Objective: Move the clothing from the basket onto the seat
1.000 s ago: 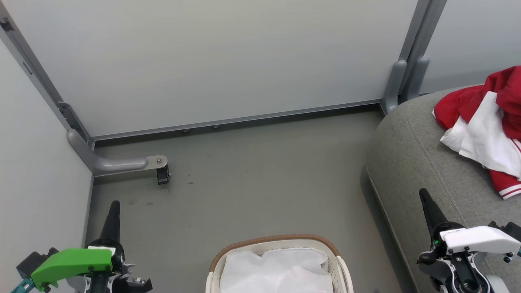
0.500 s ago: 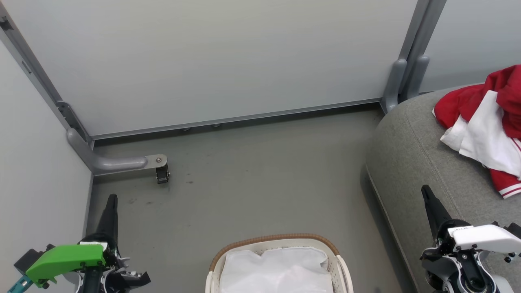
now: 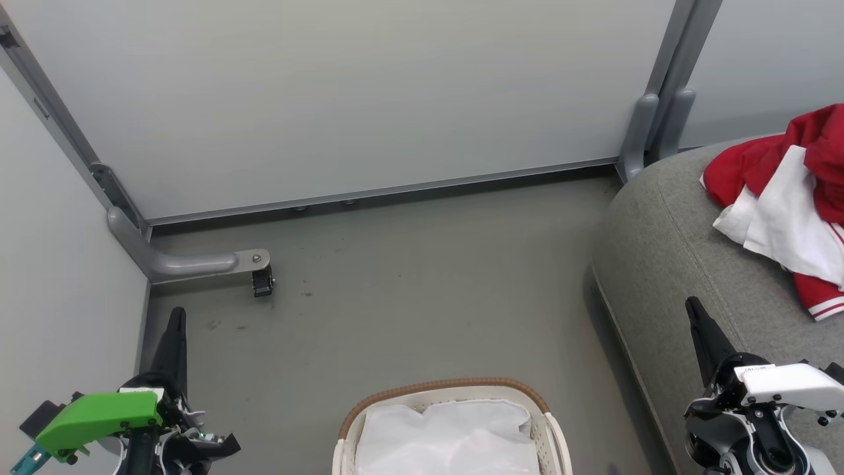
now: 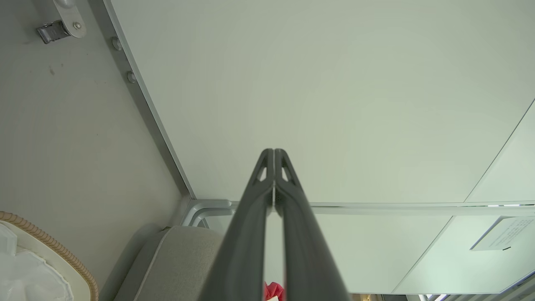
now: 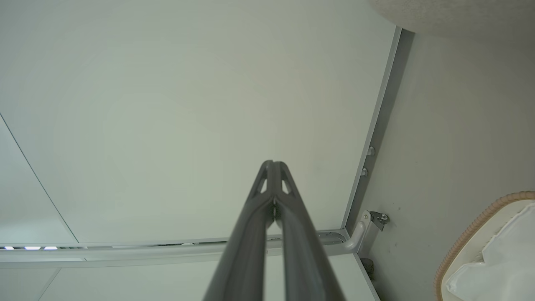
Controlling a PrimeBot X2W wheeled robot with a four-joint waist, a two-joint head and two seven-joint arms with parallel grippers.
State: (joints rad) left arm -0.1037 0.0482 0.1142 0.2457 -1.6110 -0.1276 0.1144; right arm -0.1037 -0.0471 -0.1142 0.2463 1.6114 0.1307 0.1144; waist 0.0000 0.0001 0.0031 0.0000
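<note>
Red and white clothing [image 3: 788, 211] lies heaped on the grey seat [image 3: 666, 264] at the right edge of the head view. The cream basket [image 3: 448, 390] with its brown rim stands on the floor at the bottom centre, holding its white cloth lining [image 3: 448, 439]. My left gripper [image 3: 176, 315] is shut and empty at the lower left, left of the basket. My right gripper [image 3: 692, 307] is shut and empty at the lower right, over the seat's front edge. In the left wrist view the fingertips [image 4: 273, 154] meet; a scrap of red clothing [image 4: 273, 289] shows below them. The right wrist view shows the shut gripper [image 5: 272, 165] and the basket's rim [image 5: 472, 232].
Pale partition panels [image 3: 343, 92] wall in the space at the back and left. A grey bracket with a small black caster [image 3: 262, 282] sits on the grey floor [image 3: 428, 277] at the left. A grey post [image 3: 649, 125] stands behind the seat's corner.
Both grippers have lifted slightly farther up the head view, staying shut. The basket and the clothing have not moved.
</note>
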